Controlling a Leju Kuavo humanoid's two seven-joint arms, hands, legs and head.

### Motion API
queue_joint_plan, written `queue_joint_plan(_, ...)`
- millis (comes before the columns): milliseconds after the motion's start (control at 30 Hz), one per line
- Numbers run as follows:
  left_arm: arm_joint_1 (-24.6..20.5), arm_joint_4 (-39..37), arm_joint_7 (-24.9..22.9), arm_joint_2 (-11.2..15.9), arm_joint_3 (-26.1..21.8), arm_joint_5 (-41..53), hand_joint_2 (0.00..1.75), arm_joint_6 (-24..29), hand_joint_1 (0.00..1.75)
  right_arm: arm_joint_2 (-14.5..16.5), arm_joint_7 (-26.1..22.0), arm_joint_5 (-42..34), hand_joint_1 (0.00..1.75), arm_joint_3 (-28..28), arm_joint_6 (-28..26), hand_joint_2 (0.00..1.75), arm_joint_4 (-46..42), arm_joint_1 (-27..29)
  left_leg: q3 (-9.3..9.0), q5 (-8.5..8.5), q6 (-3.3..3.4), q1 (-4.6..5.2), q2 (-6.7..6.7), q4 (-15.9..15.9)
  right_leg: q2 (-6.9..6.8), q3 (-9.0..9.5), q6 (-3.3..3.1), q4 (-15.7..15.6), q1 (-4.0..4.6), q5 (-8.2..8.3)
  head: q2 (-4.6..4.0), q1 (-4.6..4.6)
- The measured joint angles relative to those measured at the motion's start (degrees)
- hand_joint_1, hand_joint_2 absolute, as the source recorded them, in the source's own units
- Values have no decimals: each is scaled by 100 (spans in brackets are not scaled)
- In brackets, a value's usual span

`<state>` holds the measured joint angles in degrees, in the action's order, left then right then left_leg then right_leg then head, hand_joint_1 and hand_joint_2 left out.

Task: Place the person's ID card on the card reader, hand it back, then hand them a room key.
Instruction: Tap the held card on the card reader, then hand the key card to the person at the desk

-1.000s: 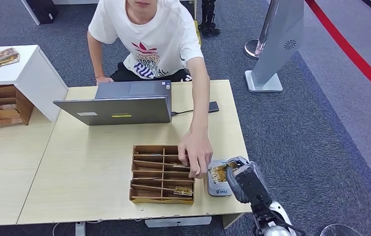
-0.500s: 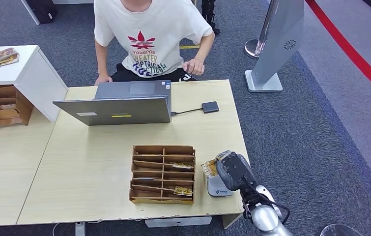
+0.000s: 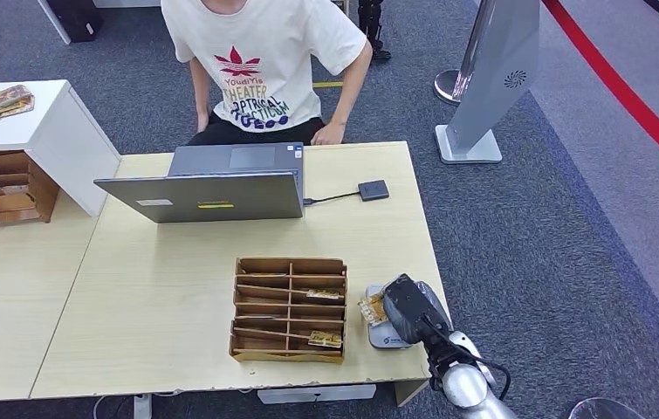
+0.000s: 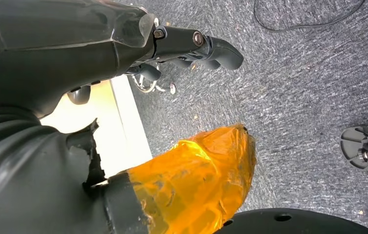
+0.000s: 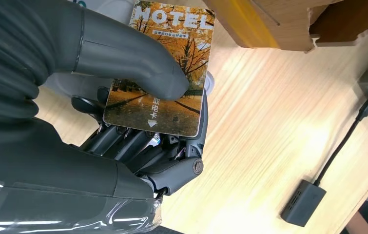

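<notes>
Thumb pressure pins the card point(image 5: 164, 73) against the right hand point(image 3: 406, 307) above the card reader point(image 3: 386, 335), so it should probably go down flat and square on the pad, while the left hand point(image 4: 191, 46) hangs empty, fingers loosely apart.

The card point(image 5: 161, 73) is glossy printed plastic. The right hand point(image 5: 74, 112) has a matt grey ribbed cover and dark, smooth fingers point(image 5: 123, 141). The desk point(image 3: 177, 262) is pale wood-grain laminate. The tray point(image 3: 289, 307) is raw brown wood or cardboard. The floor point(image 3: 570, 218) is rough grey carpet. The laptop point(image 3: 212, 183) looks like matt grey metal.
</notes>
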<state>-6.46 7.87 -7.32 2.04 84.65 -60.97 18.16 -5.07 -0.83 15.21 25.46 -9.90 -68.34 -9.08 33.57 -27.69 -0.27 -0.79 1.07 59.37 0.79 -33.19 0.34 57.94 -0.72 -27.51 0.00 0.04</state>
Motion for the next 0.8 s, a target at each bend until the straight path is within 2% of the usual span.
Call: queue_joint_plan(800, 6, 0, -15, 2, 0, -67, 0, 2, 0, -33, 184, 413, 175, -13, -9, 175, 223, -75, -8, 0, 0, 1, -3, 1, 4, 5, -1, 0, 0, 3, 0, 0)
